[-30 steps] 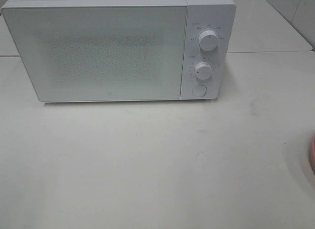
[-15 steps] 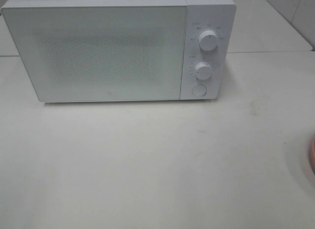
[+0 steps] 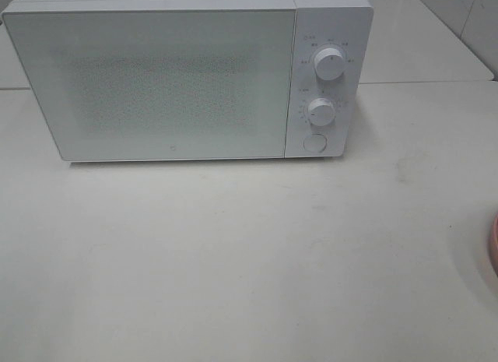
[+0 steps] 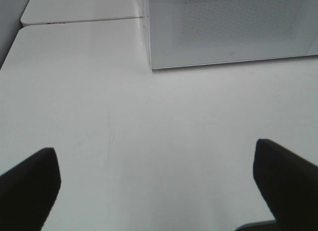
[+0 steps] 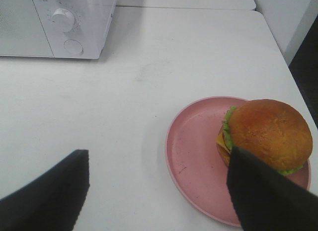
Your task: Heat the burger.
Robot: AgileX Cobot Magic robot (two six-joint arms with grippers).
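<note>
Probably soft and squashable, the burger (image 5: pixel 268 134) sits off-centre on its pink plate (image 5: pixel 191 161); gripping the plate rim seems safer. Right gripper (image 5: pixel 156 193) hangs spread nearby, left gripper (image 4: pixel 156 179) apart, both empty; microwave (image 3: pixel 187 74) closed.

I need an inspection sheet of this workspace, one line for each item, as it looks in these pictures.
Surface: white table, with faint scuff marks.
Job's things: burger sits on the pink plate, off-centre, toward one edge; white microwave stands at the back with its door closed. In the high view, only the plate's rim shows, at the right edge.
Clutter: nothing seen.
Grippers: left hand open over bare table, holding nothing; right hand open, near the plate, one finger in front of the burger, contact cannot be told.
Cables: nothing seen.
Surroundings: a second white tabletop behind the microwave.
</note>
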